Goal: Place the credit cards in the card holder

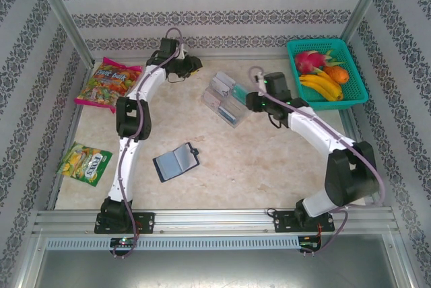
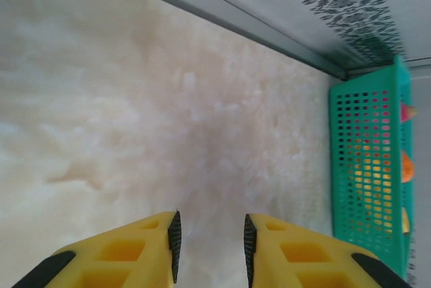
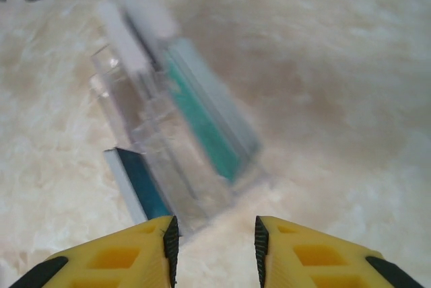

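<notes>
Hovering right claw [image 3: 215,239] gapes before tray [image 3: 167,161].

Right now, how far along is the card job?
Done: the card holder lies open on the table, slots up; too small to tell whether any card is in it. In hand: nothing. The right tool is open, just short of the clear tray; the left tool is open over bare table at the far side. Left: essentially everything, as the credit cards stand in the tray.
</notes>
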### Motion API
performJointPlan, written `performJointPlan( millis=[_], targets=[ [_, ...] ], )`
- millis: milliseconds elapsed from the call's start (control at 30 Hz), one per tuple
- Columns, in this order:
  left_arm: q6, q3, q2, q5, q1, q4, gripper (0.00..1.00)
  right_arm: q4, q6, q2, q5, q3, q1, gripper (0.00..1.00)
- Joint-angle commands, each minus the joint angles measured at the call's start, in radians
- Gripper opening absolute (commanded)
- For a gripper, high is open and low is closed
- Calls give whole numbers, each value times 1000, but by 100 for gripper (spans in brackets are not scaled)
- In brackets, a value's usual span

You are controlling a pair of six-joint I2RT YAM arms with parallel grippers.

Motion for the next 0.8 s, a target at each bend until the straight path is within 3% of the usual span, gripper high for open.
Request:
performJointPlan(
  millis=[0, 200, 400, 567, 767],
  targets=[
    [-95, 51, 65, 103, 0, 57, 35, 42, 204, -43, -92, -73, -49, 36],
    [-86, 41, 85, 16, -35, 104, 42, 73, 292, 41, -137, -108, -149, 36],
    [-166, 55, 144, 21, -52, 190, 42, 133, 340, 184, -141, -60, -189, 37],
    [-149, 50, 143, 32, -63, 171, 42, 181, 361, 355, -225, 76, -187, 37],
    [-104, -36, 84, 53, -63, 139, 41, 117, 309, 556, -414, 337, -189, 37]
  ],
)
